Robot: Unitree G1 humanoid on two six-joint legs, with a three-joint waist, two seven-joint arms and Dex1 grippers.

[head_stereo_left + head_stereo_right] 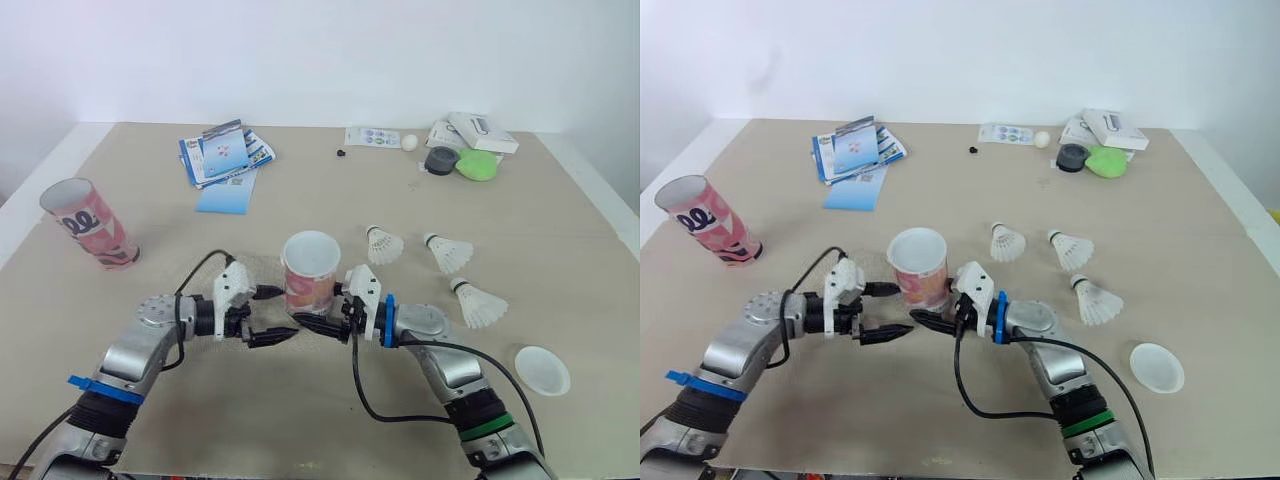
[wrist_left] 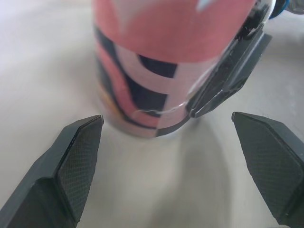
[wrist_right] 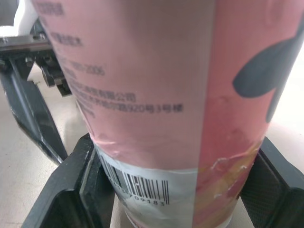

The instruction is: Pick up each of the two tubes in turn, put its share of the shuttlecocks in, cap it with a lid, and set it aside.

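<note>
Clamped low on the upright tube (image 1: 310, 272), the right gripper (image 1: 312, 316) should lift straight up; the left gripper (image 1: 271, 315), fingers apart just left of it, mustn't nudge it.

Bare tabletop (image 1: 170, 215) is lying open between the far-left tube (image 1: 88, 222) and the centre tube (image 1: 310, 272) — to its right, three shuttlecocks (image 1: 384, 244) and a lid (image 1: 541, 369) are crowding the way.

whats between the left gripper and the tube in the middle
One of the right gripper's black fingers, as the left wrist view shows; the open left gripper faces the tube.
</note>
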